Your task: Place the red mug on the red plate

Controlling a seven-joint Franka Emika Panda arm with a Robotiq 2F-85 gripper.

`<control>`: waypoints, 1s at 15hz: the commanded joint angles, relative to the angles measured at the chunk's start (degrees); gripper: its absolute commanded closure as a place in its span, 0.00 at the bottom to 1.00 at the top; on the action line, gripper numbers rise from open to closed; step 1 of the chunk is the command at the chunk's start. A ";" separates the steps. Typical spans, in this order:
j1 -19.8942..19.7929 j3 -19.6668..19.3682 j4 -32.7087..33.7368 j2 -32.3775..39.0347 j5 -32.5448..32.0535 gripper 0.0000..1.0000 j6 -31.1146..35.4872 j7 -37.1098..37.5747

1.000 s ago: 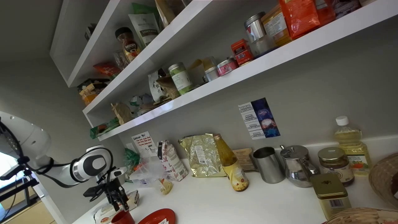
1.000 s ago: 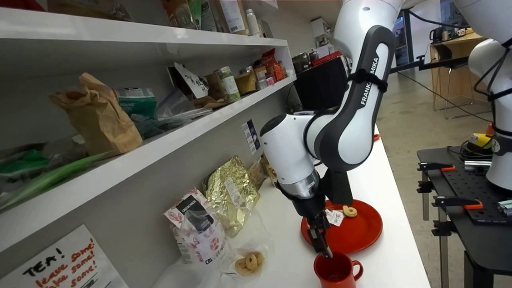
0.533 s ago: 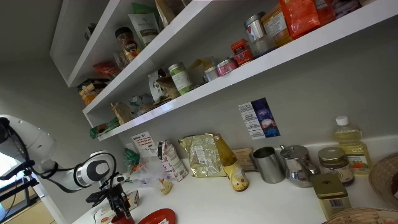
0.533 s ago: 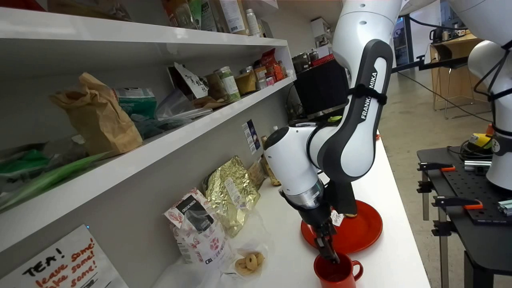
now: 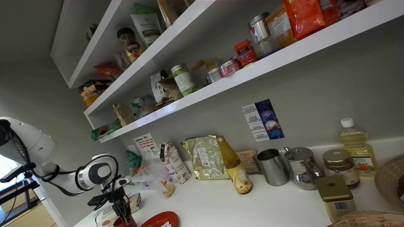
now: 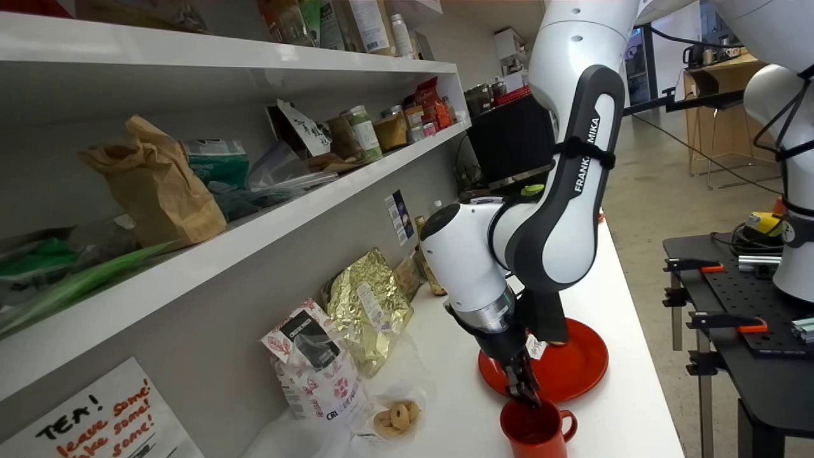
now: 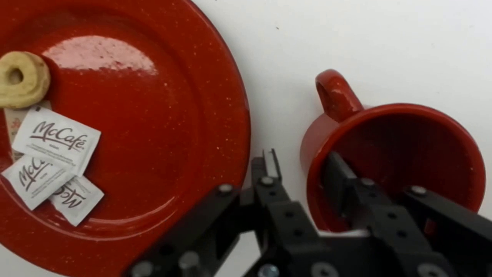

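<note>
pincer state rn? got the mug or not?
Pincer: open, not holding the red mug; it straddles the wall, with a visible gap on the outer side.

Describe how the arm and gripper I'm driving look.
The arm is rounded white, with dark panels, a silver wrist band and black cable; its lettering, FRANK and MIKA, is split by a black strap. The gripper is black, with jointed links and visible screw heads.
</note>
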 commanded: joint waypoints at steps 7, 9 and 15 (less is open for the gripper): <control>-0.28 -0.58 2.03 -0.12 1.02 0.98 -0.64 -0.31; -0.40 -0.91 4.15 -0.96 0.70 0.98 -0.73 -0.25; -0.55 -2.84 10.01 -2.02 -0.59 0.98 -0.57 0.33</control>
